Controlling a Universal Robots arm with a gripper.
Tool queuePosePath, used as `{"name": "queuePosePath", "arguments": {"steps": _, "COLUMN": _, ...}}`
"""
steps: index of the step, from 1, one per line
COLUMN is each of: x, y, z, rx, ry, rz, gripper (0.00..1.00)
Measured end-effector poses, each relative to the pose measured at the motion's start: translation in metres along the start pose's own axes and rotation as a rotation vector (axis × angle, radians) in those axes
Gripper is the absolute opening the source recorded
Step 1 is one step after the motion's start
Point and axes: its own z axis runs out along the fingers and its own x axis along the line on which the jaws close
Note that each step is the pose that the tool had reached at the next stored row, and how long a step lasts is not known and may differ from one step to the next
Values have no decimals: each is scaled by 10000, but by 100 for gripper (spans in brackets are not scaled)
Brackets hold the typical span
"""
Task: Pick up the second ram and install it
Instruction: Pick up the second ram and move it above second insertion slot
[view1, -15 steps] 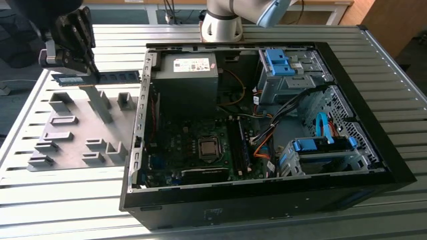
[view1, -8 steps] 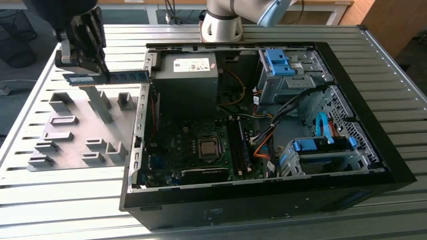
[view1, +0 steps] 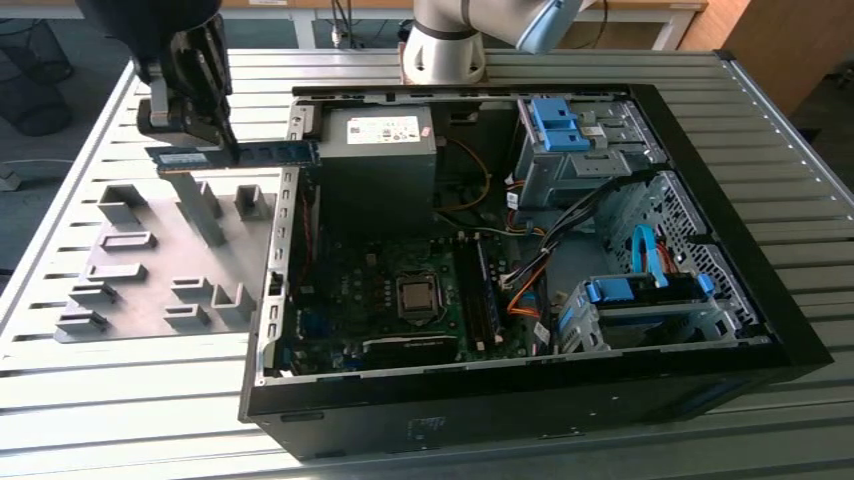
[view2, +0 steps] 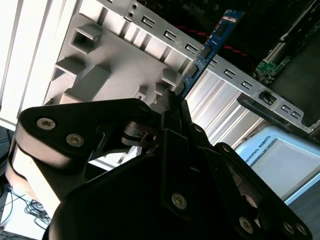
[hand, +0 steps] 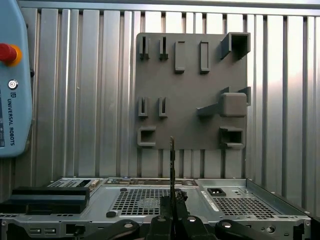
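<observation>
In the exterior view my black gripper (view1: 220, 148) hangs above the grey holder plate (view1: 147, 265), at the exterior view's left of the open computer case (view1: 694, 250). It is shut on the second ram (view1: 254, 153), a slim dark blue stick held level, with one end reaching towards the case wall. The second wrist view has the stick (view2: 210, 47) jutting out from between the fingers (view2: 172, 112). Seen edge-on in the first wrist view, it is a thin dark strip (hand: 172, 160) rising from the gripper (hand: 172, 202). The memory slots (view1: 478, 290) lie on the motherboard beside the processor (view1: 418, 296).
The case holds a grey power supply (view1: 380, 135), blue drive brackets (view1: 558, 125) and orange cables (view1: 527, 290). Grey holder blocks (hand: 232, 105) stand up from the plate. A teach pendant (hand: 12, 75) lies on the slatted metal table (view1: 120, 400). The arm's base (view1: 447, 45) stands behind the case.
</observation>
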Motion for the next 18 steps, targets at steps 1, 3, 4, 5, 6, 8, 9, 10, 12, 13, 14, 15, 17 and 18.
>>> {"name": "queuePosePath", "arguments": {"steps": 1, "x": 0, "y": -18, "z": 0, "rx": 0, "ry": 0, "rz": 0, "gripper": 14}}
{"name": "queuePosePath", "arguments": {"steps": 3, "x": 0, "y": -56, "z": -1, "rx": 0, "ry": 0, "rz": 0, "gripper": 14}}
{"name": "queuePosePath", "arguments": {"steps": 4, "x": 0, "y": -73, "z": -1, "rx": 0, "ry": 0, "rz": 0, "gripper": 14}}
{"name": "queuePosePath", "arguments": {"steps": 5, "x": 0, "y": -91, "z": -1, "rx": 0, "ry": 0, "rz": 0, "gripper": 14}}
{"name": "queuePosePath", "arguments": {"steps": 6, "x": 0, "y": -108, "z": -1, "rx": 0, "ry": 0, "rz": 0, "gripper": 14}}
{"name": "queuePosePath", "arguments": {"steps": 8, "x": 1, "y": -144, "z": -2, "rx": 0, "ry": 1, "rz": -1, "gripper": 14}}
{"name": "queuePosePath", "arguments": {"steps": 9, "x": 1, "y": -162, "z": -1, "rx": 0, "ry": 0, "rz": 0, "gripper": 14}}
{"name": "queuePosePath", "arguments": {"steps": 10, "x": 1, "y": -179, "z": -2, "rx": 0, "ry": 0, "rz": 0, "gripper": 14}}
{"name": "queuePosePath", "arguments": {"steps": 12, "x": 1, "y": -219, "z": -2, "rx": 0, "ry": 0, "rz": 0, "gripper": 14}}
{"name": "queuePosePath", "arguments": {"steps": 13, "x": 1, "y": -244, "z": -2, "rx": 0, "ry": 1, "rz": 0, "gripper": 14}}
{"name": "queuePosePath", "arguments": {"steps": 14, "x": 1, "y": -269, "z": -3, "rx": -1, "ry": 0, "rz": 0, "gripper": 14}}
{"name": "queuePosePath", "arguments": {"steps": 15, "x": 1, "y": -295, "z": -3, "rx": 0, "ry": 0, "rz": 0, "gripper": 14}}
{"name": "queuePosePath", "arguments": {"steps": 17, "x": 2, "y": -352, "z": -4, "rx": -1, "ry": 1, "rz": 0, "gripper": 14}}
{"name": "queuePosePath", "arguments": {"steps": 18, "x": 2, "y": -379, "z": -3, "rx": 0, "ry": 0, "rz": 0, "gripper": 14}}
